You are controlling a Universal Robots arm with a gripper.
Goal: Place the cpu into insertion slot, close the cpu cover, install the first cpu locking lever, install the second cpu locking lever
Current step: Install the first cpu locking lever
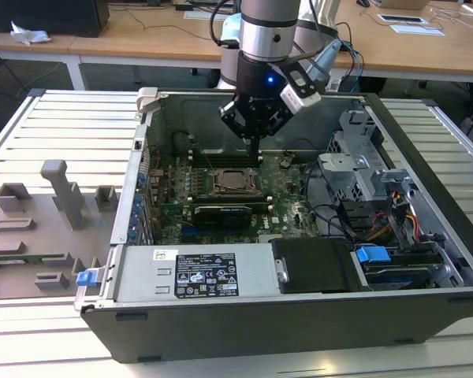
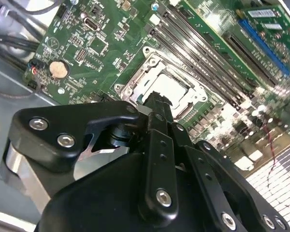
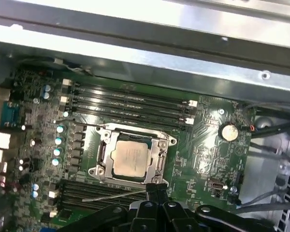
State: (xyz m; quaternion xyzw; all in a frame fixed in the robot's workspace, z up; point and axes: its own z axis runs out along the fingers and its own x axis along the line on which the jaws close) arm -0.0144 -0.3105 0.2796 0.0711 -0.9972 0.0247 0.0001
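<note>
High exterior and close wrist views share the cpu (image 1: 235, 182) (image 2: 168, 90) (image 3: 130, 158).

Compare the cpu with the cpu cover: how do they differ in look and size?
The cpu is a solid flat plate; the cpu cover is an open frame with a square opening. The cpu's top is dull pale grey; the cpu cover gleams brighter. The cpu sits inside the opening; the larger cpu cover rings it. Both are square, metallic and lie flat.

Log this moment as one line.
silvery-grey square cpu: in black-framed insertion slot | thin silvery metal cpu cover: down around it | gripper: shut, hovering above cover
</note>
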